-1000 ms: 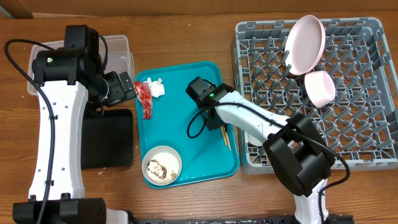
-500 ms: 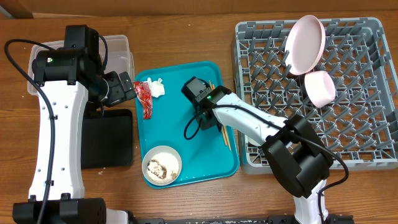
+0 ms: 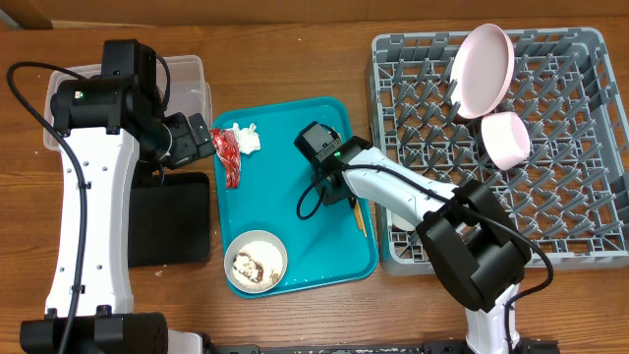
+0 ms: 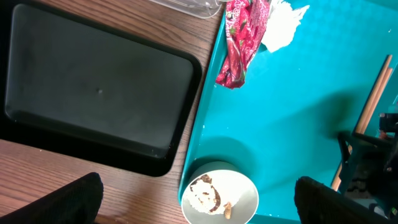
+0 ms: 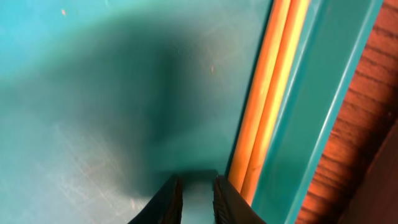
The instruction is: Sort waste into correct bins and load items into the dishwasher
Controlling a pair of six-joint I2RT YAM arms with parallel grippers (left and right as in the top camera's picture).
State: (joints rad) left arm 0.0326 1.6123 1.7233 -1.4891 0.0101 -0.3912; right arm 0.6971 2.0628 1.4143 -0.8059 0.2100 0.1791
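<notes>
The right gripper sits low over the right side of the teal tray, pinched nearly together on nothing. The chopsticks lie just beside it along the tray's right rim. The left gripper hangs spread wide and empty at the tray's upper left corner, near the wrapper and tissue. A bowl of rice scraps sits at the tray's lower left. Left of the tray lie the black tray and tub; right of it stands the rack.
</notes>
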